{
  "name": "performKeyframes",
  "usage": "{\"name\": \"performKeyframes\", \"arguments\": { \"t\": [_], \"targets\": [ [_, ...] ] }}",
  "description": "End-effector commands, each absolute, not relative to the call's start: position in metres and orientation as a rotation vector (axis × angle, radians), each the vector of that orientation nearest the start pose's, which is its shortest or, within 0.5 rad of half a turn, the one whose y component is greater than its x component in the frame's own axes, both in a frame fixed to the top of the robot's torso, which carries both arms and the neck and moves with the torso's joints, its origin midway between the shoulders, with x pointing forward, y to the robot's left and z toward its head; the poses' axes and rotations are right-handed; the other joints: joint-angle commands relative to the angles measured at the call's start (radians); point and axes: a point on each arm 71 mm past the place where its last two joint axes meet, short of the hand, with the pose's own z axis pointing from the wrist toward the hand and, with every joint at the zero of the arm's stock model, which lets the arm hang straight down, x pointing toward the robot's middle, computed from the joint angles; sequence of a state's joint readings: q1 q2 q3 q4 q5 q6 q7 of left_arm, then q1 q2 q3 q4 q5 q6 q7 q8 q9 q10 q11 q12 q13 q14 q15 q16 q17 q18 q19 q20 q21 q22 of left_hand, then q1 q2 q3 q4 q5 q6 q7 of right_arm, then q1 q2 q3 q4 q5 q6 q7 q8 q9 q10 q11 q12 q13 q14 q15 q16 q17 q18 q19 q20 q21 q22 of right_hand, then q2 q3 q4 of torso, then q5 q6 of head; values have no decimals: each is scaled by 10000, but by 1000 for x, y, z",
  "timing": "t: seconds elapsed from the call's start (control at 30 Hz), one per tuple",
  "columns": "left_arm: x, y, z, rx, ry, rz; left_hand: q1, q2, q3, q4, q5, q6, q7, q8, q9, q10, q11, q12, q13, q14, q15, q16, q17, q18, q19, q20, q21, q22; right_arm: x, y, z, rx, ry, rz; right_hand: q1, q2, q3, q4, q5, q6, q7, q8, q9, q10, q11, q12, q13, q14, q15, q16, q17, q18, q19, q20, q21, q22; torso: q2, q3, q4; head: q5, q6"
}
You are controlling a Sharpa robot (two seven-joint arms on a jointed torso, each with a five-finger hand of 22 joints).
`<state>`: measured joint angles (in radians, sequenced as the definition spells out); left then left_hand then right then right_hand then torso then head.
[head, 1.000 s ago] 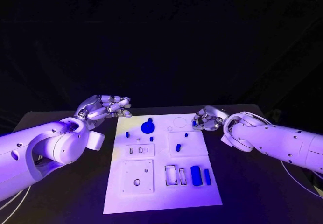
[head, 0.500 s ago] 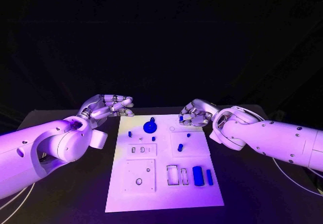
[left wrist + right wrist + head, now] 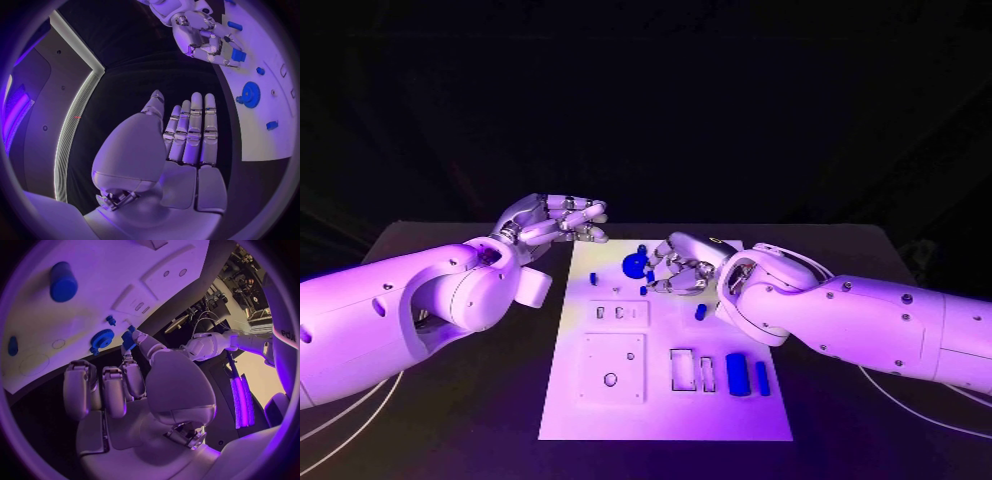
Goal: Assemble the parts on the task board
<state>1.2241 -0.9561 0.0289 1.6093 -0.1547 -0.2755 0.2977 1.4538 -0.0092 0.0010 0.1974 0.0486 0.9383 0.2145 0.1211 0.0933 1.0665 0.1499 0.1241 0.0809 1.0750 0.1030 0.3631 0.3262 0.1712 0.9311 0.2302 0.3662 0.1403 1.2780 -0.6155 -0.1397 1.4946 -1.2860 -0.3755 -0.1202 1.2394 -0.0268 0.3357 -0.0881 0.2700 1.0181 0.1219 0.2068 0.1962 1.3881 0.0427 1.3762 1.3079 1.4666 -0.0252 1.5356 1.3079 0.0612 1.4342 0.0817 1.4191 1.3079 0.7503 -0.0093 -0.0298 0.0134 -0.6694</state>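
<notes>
Head view, left to right: left silver many-fingered hand [image 3: 557, 222] hovers off the far-left corner of the white task board [image 3: 661, 400], fingers apart, holding nothing. Blue round gear part [image 3: 635, 264] sits on the board's far end. Right silver hand [image 3: 678, 268], just beside the gear, pinches a small blue block part [image 3: 129, 339]; it is much the nearer hand.

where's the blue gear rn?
In the head view the blue gear sits on the far end of the task board, just left of the right hand, with a small blue part nearby.
</notes>
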Motion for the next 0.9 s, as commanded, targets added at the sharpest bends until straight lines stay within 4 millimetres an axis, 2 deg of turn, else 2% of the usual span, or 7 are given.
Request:
{"name": "performKeyframes", "arguments": {
  "t": [0.03,0.17,0.37,0.57,0.9],
  "targets": [
    [482,232,-137,-9553,14601,-15328,-94,15,-51,-16,6,5,29,-68,-13,1,79,-44,11,44,-9,-37,9,127,72,-7,1,-11,476,-87,-186,-2225,16853,8145,-70,-11,12,54,-56,43,-5,32,-2,17,-35,4,128,879,-45,12,1931,-96,88,-16,68,817,7,-1,-16,75,-44],
    [482,231,-137,-9547,14610,-15347,-94,15,-51,-16,6,5,29,-68,-13,1,79,-44,11,44,-9,-37,9,127,72,-7,1,-11,473,-77,-192,-2448,16879,8214,-126,-37,3,82,-74,35,-2,20,-8,21,-32,4,131,880,-44,11,1930,-94,85,-16,63,813,9,10,-26,166,-82],
    [482,230,-136,-9531,14631,-15390,-94,15,-51,-16,6,5,29,-68,-13,1,79,-44,11,44,-9,-37,9,127,72,-7,1,-11,469,-65,-198,-2755,16876,8202,-144,-46,0,91,-78,34,-2,17,-10,24,-32,5,132,879,-43,10,1928,-95,87,-16,65,817,9,8,-15,145,-120],
    [482,229,-136,-9529,14644,-15400,-110,11,-72,-5,7,10,27,-70,-12,7,77,-45,14,48,-10,-44,12,126,74,-7,-1,-15,468,-60,-202,-2868,16878,8153,-153,-53,0,95,-79,33,-2,15,-12,29,-32,10,139,881,-43,14,1936,-94,86,-16,63,815,4,7,-15,231,-159],
    [482,229,-136,-9525,14660,-15413,-110,11,-72,-5,7,10,27,-70,-12,7,77,-45,14,48,-10,-44,12,126,74,-7,-1,-15,467,-55,-210,-3067,17120,8010,-181,-78,-5,104,-72,20,1,2,-18,37,-31,15,147,880,-43,11,1930,-92,81,-17,56,809,4,8,-13,251,-210]
  ]
}}
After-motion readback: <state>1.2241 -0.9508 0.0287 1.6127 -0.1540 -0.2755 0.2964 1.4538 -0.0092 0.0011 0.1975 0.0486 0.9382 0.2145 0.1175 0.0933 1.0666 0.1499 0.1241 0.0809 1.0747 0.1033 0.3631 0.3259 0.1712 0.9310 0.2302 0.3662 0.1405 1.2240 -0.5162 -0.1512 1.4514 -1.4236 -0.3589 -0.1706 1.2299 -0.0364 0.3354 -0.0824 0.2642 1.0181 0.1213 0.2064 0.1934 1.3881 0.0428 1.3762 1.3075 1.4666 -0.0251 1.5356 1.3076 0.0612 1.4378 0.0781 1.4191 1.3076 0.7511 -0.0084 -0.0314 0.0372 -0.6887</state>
